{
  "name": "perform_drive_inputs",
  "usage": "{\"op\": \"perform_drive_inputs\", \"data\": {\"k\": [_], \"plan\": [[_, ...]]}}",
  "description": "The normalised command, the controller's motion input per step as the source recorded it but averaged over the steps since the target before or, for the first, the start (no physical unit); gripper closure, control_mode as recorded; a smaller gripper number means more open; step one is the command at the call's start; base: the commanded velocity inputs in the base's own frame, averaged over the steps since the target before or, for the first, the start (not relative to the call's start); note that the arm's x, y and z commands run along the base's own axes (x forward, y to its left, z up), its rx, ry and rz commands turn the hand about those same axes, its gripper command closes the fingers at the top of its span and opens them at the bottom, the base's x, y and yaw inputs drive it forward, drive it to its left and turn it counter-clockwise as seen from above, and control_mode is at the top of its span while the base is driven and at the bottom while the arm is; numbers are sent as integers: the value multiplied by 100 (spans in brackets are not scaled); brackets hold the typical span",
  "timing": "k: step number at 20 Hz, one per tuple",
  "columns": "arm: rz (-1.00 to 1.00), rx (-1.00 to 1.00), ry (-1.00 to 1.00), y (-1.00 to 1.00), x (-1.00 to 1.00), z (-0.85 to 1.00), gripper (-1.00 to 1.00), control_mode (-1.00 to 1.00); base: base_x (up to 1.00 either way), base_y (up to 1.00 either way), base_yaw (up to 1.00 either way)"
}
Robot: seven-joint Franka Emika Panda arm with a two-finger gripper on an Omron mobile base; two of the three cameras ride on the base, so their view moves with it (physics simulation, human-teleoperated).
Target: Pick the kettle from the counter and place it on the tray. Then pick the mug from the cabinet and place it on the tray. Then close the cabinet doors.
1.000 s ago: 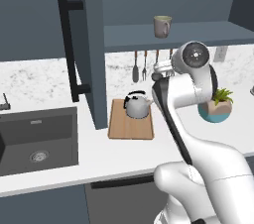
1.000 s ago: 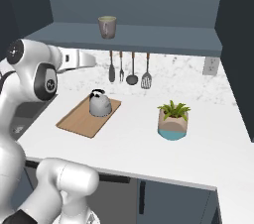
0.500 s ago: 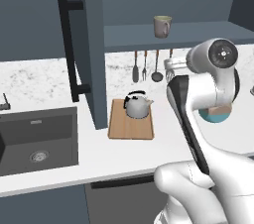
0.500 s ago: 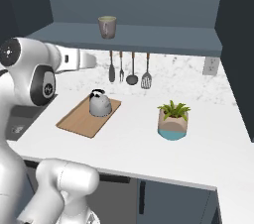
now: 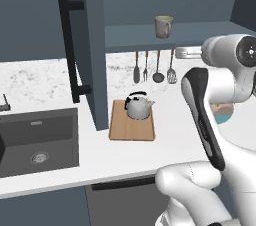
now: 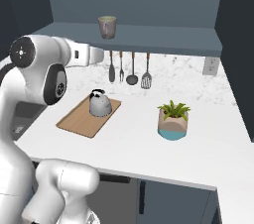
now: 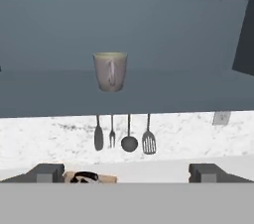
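The silver-grey kettle (image 5: pixel 138 107) (image 6: pixel 99 104) stands on the light-brown wooden tray (image 5: pixel 132 129) (image 6: pixel 82 119) on the white counter (image 6: pixel 198 143). The greyish-beige mug (image 5: pixel 163 26) (image 6: pixel 107 26) (image 7: pixel 110 71) sits upright on the inner shelf of the open cabinet (image 6: pixel 163 39), its handle facing the hand. My gripper (image 7: pixel 128 172) hovers in front of the shelf and a little below it, some way short of the mug. It is open, its fingertips (image 7: pixel 49 172) wide apart with nothing between them. The hand (image 5: pixel 186 52) (image 6: pixel 92 54) points at the back wall.
An open slate-blue cabinet door (image 5: pixel 92 45) with a black bar handle (image 5: pixel 70 45) juts out left of the tray. Kitchen utensils (image 6: pixel 131 69) hang under the shelf. A teal plant pot (image 6: pixel 172 121) stands right of the tray, and the dark sink (image 5: pixel 35 140) lies at the left.
The arm's upper joints have swung to the right in the left base view. The hand stays in front of the shelf. Kettle and mug have not moved.
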Motion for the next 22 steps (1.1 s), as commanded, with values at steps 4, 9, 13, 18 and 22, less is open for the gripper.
{"op": "perform_drive_inputs", "data": {"k": [4,9,13,18,22], "plan": [[3,1,-8,0,32,48,-100,-100,0,0,0],[2,0,-1,0,49,35,-100,-100,0,0,0],[0,0,0,0,52,32,-100,-100,0,0,0],[5,1,0,0,48,17,-100,-100,0,0,0],[4,0,0,0,43,-2,-100,-100,0,0,0]]}}
